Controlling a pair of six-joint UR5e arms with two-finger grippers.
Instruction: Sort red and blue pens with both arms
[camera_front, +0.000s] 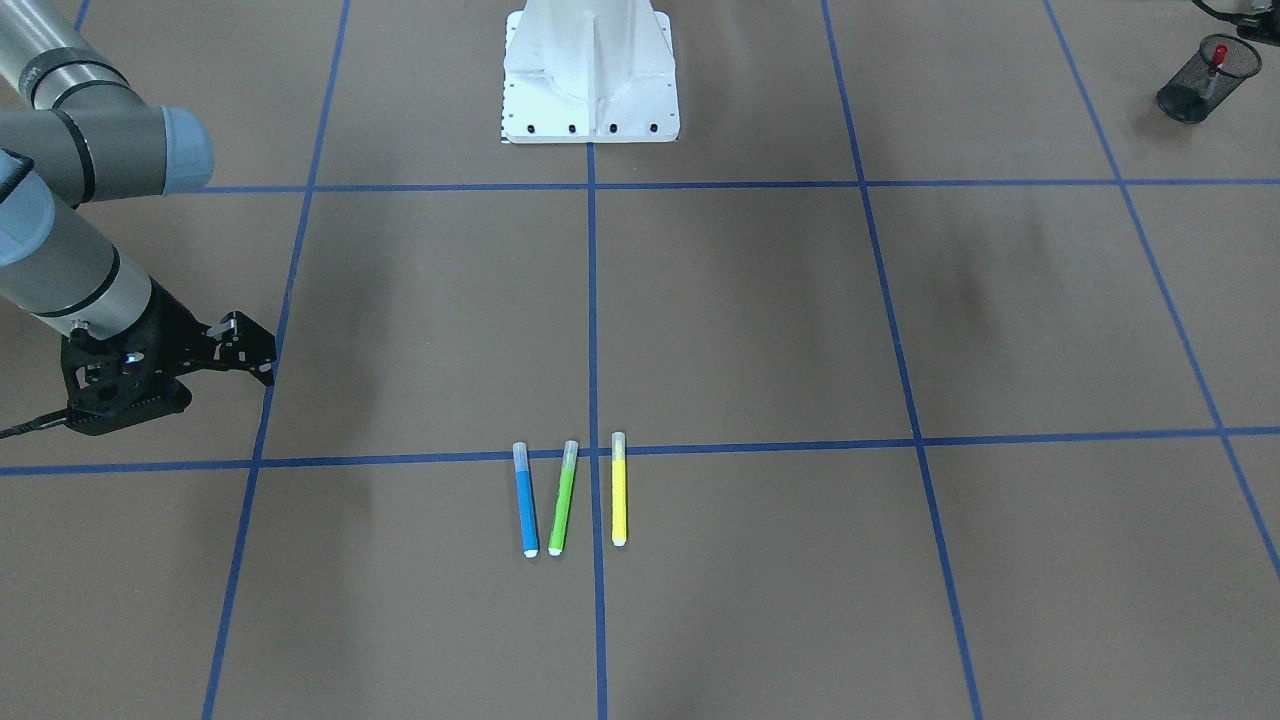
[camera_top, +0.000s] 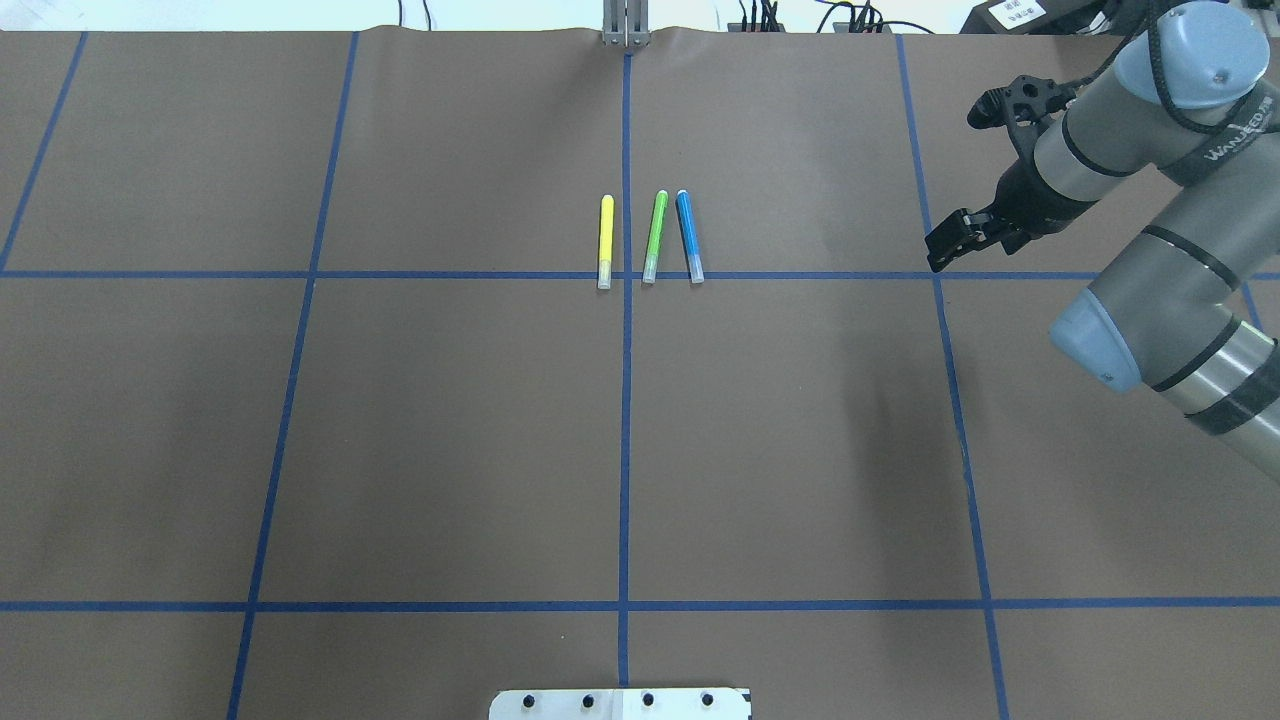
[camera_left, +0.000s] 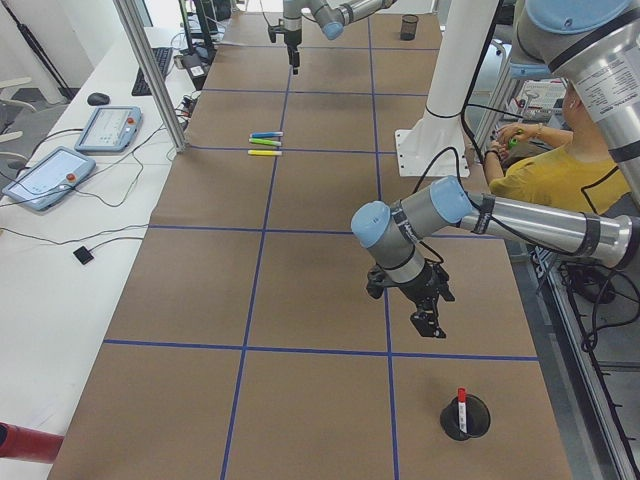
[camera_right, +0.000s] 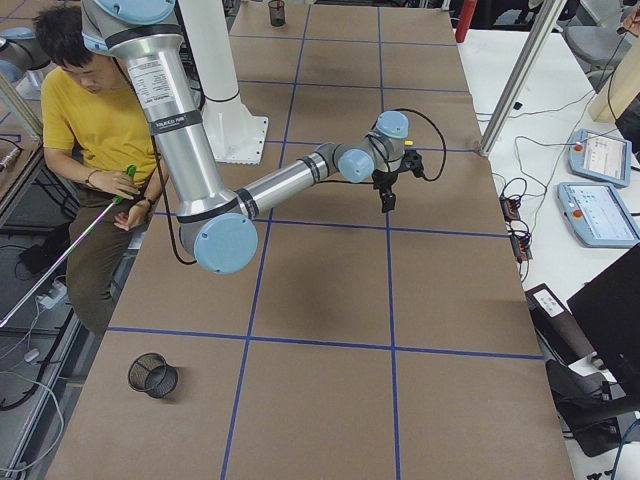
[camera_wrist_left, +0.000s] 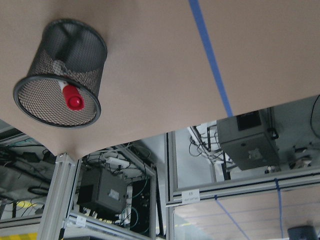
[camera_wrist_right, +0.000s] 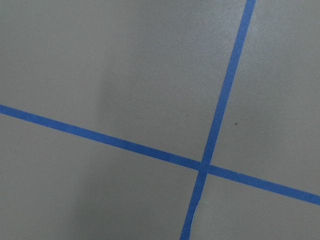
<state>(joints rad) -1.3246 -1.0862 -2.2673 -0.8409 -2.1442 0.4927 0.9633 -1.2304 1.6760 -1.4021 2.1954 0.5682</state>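
Note:
The red pen (camera_wrist_left: 70, 97) stands upright, red end up, inside a black mesh cup (camera_wrist_left: 60, 75); that cup (camera_front: 1195, 78) sits at the table's end on my left side. My left gripper (camera_left: 430, 320) hangs a little short of that cup (camera_left: 465, 418), and it is wide open. On a blue tape line mid-table lies the blue pen (camera_top: 688, 235), flat on the surface (camera_front: 525, 500). Well off to its side, my right gripper (camera_top: 942, 248) hovers open and empty above a tape crossing (camera_front: 260, 348).
A green marker (camera_top: 654, 235) and a yellow marker (camera_top: 605, 240) lie parallel right beside the blue pen. A second mesh cup (camera_right: 152, 375) stands at the table's right end. The white robot base (camera_front: 590, 75) is mid-edge; a seated person (camera_right: 100, 130) is beside it.

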